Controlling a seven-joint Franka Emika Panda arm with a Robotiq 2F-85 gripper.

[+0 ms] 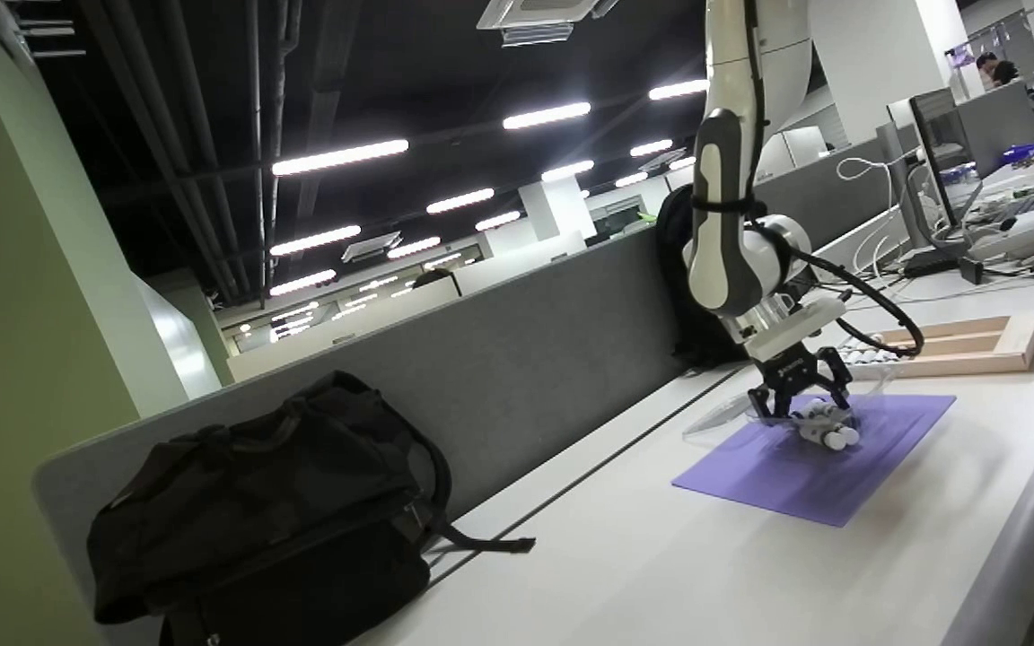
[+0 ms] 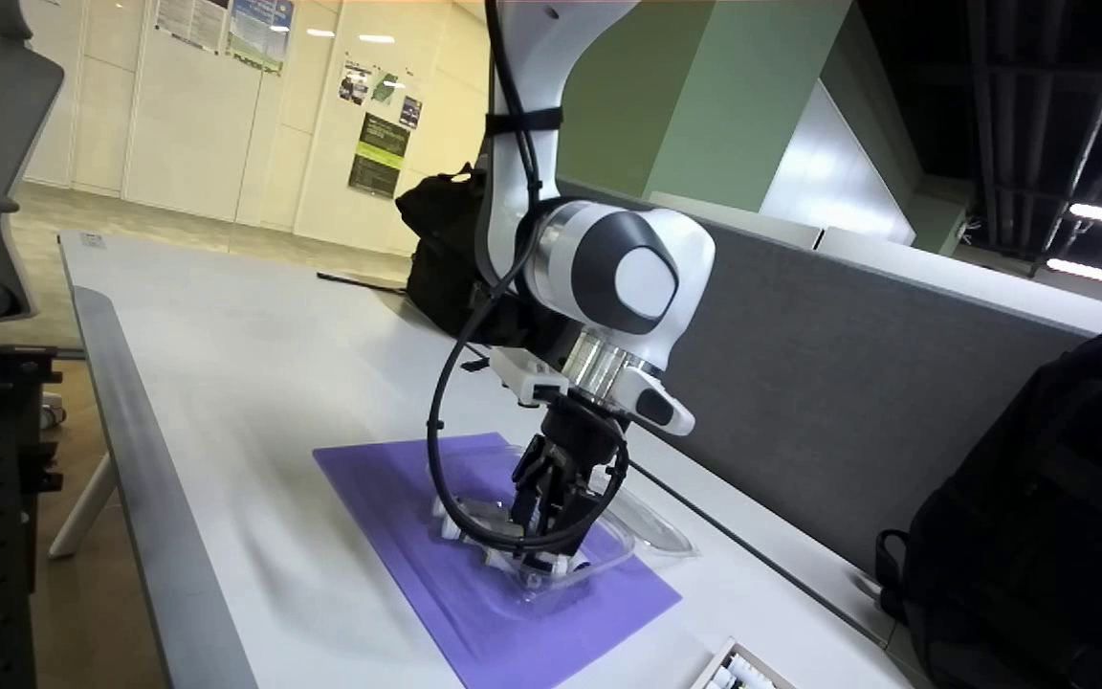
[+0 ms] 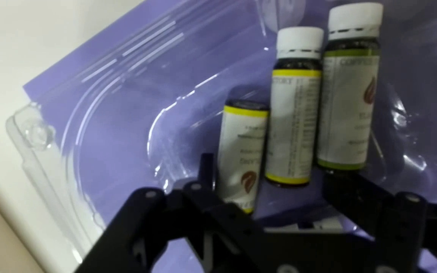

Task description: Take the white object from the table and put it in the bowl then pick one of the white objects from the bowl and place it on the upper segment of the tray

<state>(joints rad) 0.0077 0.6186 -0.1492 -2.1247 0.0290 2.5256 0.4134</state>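
The bowl is a clear plastic container point(image 3: 47, 189) on the purple mat, with small white-labelled, white-capped bottles lying in it. In the wrist view a left bottle point(image 3: 241, 151), a middle bottle point(image 3: 294, 121) and a right bottle point(image 3: 349, 102) lie side by side; another white label shows partly behind the gripper. My gripper point(image 3: 273, 182) is open and low over the container. Its left finger is beside the left bottle, its right finger near the right bottle's base. The gripper also shows in both exterior views point(image 1: 806, 408) point(image 2: 546, 536). The wooden tray point(image 1: 1020, 343) holds several white bottles point(image 1: 867, 350).
The purple mat point(image 1: 804, 493) lies on the white table. The container's clear flap point(image 2: 651, 522) extends past the mat. A tray corner point(image 2: 779, 677) shows at an exterior view's bottom edge. A grey partition point(image 1: 553, 377), a black backpack point(image 1: 275, 511) and another dark bag point(image 2: 1068, 498) border the table.
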